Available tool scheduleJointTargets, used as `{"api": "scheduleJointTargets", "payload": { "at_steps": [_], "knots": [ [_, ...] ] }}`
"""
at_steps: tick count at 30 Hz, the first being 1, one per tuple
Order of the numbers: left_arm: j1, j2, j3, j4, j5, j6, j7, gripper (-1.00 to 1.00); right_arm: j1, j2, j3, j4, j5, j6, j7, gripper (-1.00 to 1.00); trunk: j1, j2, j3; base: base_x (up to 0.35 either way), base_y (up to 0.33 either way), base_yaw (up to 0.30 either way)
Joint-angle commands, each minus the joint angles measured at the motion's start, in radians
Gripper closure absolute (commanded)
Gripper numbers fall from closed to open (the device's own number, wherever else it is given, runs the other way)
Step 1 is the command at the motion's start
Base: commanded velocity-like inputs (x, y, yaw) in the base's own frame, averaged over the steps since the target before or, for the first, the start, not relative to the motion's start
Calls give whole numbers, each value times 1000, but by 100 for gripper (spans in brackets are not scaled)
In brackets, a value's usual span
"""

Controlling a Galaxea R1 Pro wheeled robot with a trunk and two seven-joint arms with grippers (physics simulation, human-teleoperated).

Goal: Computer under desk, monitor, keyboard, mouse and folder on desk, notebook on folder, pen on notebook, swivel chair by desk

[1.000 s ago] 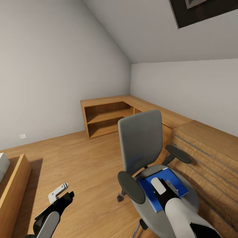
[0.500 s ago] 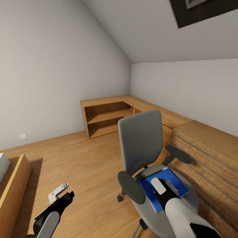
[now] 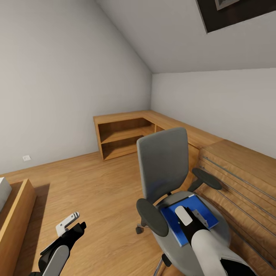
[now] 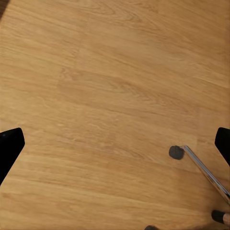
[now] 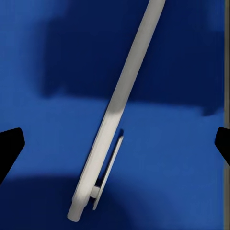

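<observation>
Right gripper (image 3: 190,215): jaws wide open above the seat, nothing held.
Swivel chair (image 3: 165,168): on casters; a hard press may roll it.
Folder (image 3: 180,224): flat on the seat; could slide.
Pen (image 5: 117,108): lying on the folder between open fingertips; may roll off.
Left gripper (image 3: 73,226): open, empty, over floor (image 4: 115,96).

Swivel chair (image 3: 163,165) showing matt grey cloth — folder (image 5: 57,143) looking smooth, blue; pen (image 5: 117,108) appearing smooth white plastic — floor (image 4: 105,86) showing grained wood.
</observation>
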Motion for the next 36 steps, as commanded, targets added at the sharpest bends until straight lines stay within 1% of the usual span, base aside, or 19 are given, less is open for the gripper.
{"api": "scheduleJointTargets", "payload": {
  "at_steps": [1,30,33,36],
  "knots": [
    [-1,1,-2,-1,6,2,8,-100,0,0,-1,-2,-8,-5,-3,-100,0,-1,-1,0,0,0],
    [-1,1,-2,-1,6,2,8,-100,0,2,3,-2,-9,-4,-5,-100,0,-1,-1,0,0,0],
    [-1,-16,-1,-1,5,3,8,-100,0,18,4,-2,-8,-5,0,-100,0,-1,-1,0,0,0],
    [-1,-33,-1,-1,5,3,8,-100,0,18,4,-2,-8,-5,0,-100,0,-1,-1,0,0,0]
  ]
}}
